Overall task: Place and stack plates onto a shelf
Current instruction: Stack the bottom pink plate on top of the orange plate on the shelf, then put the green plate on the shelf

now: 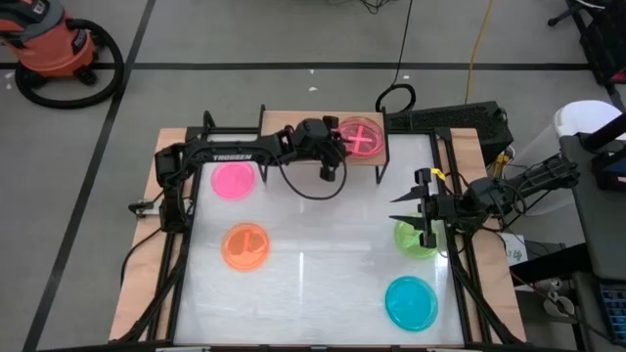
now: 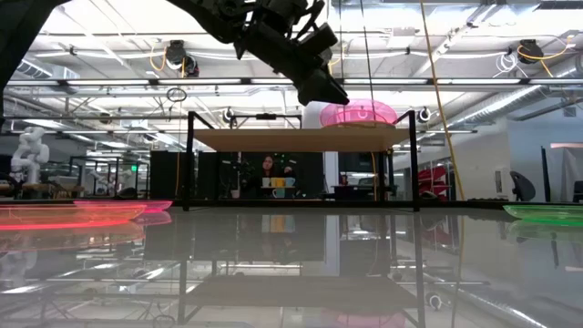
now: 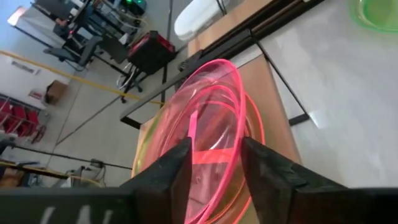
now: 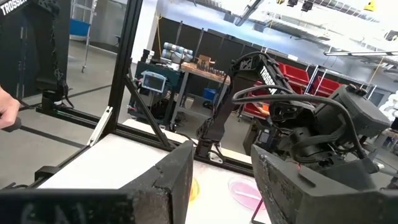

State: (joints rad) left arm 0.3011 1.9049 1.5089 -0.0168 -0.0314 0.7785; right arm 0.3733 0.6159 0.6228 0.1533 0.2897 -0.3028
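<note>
Reaching across the back of the table, the left gripper (image 1: 344,147) sits at the shelf (image 1: 293,125), right over a pink plate with divider ridges (image 1: 362,138) that lies on the board's right half. From the left wrist view its two dark fingers (image 3: 171,169) stand apart on either side of that plate's near rim (image 3: 205,124); the pads look close to the rim, but whether they actually touch it I cannot tell. More than one pink rim line shows there, and a greenish edge at the left side (possibly another plate underneath, hard to make out). In the low view the plate (image 2: 358,113) rests on top of the board (image 2: 301,138), with the arm's dark bulk covering its left edge.

On the tabletop (image 1: 313,274): a plain pink plate (image 1: 233,180) beside the left arm, an orange plate (image 1: 245,245) nearer the front, a cyan plate (image 1: 411,302) at the front right, and a green plate (image 1: 419,240) partly hidden under the right gripper (image 1: 423,207).

That right gripper hovers above the green plate's rim, jaws spread apart and holding nothing (fingers (image 4: 171,180) wide in its own wrist view). A hand (image 4: 7,112) is cut off at that view's edge. Beyond the shelf a seated person (image 2: 268,169) is half hidden.
</note>
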